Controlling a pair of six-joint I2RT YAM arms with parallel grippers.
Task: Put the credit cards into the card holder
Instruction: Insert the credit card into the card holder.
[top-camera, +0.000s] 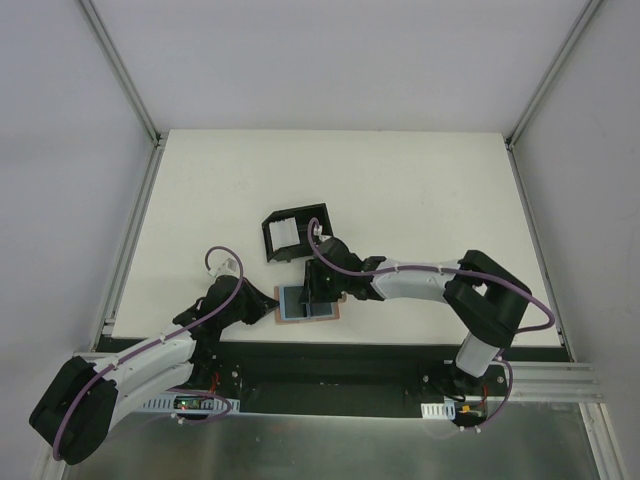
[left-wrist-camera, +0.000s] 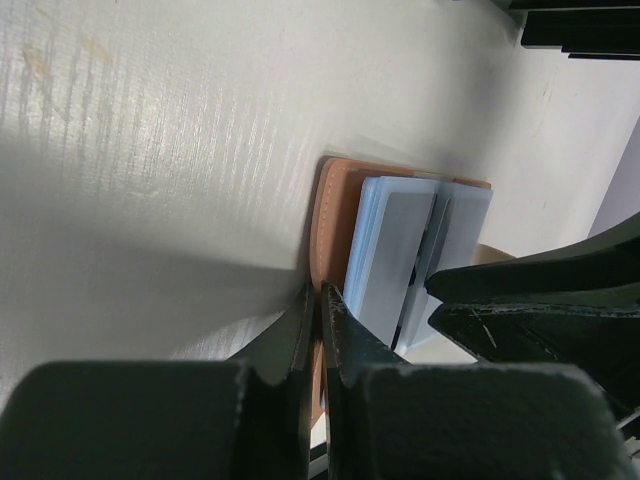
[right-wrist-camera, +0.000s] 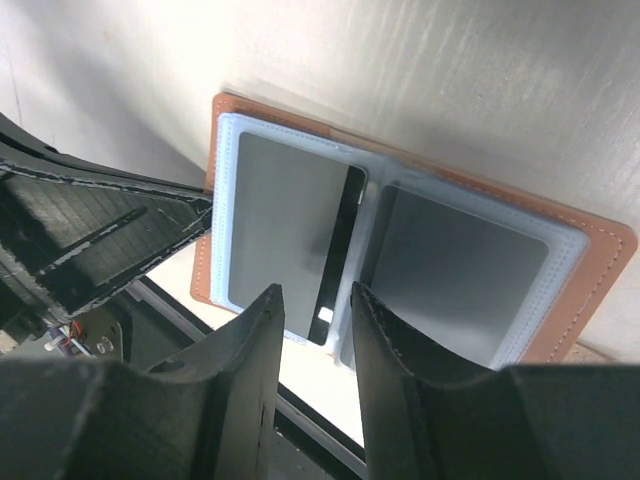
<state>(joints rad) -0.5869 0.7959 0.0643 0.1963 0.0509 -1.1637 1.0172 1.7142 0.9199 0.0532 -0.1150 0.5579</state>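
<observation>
the striped credit card (right-wrist-camera: 290, 225) looks only part-seated in the open card holder (right-wrist-camera: 590, 250); a finger coming down could catch its edge and drag it out, or shove the holder off the table (top-camera: 400, 190) front. the left claw (left-wrist-camera: 318, 297), arm low, is pinched tight on the leather's left edge. the right claw (right-wrist-camera: 318, 305), reaching leftward, hangs over the fold, part open, gripping nothing.

Tan leather card holder (right-wrist-camera: 600, 245) open flat, grey credit cards (right-wrist-camera: 280, 225) in clear pockets
</observation>
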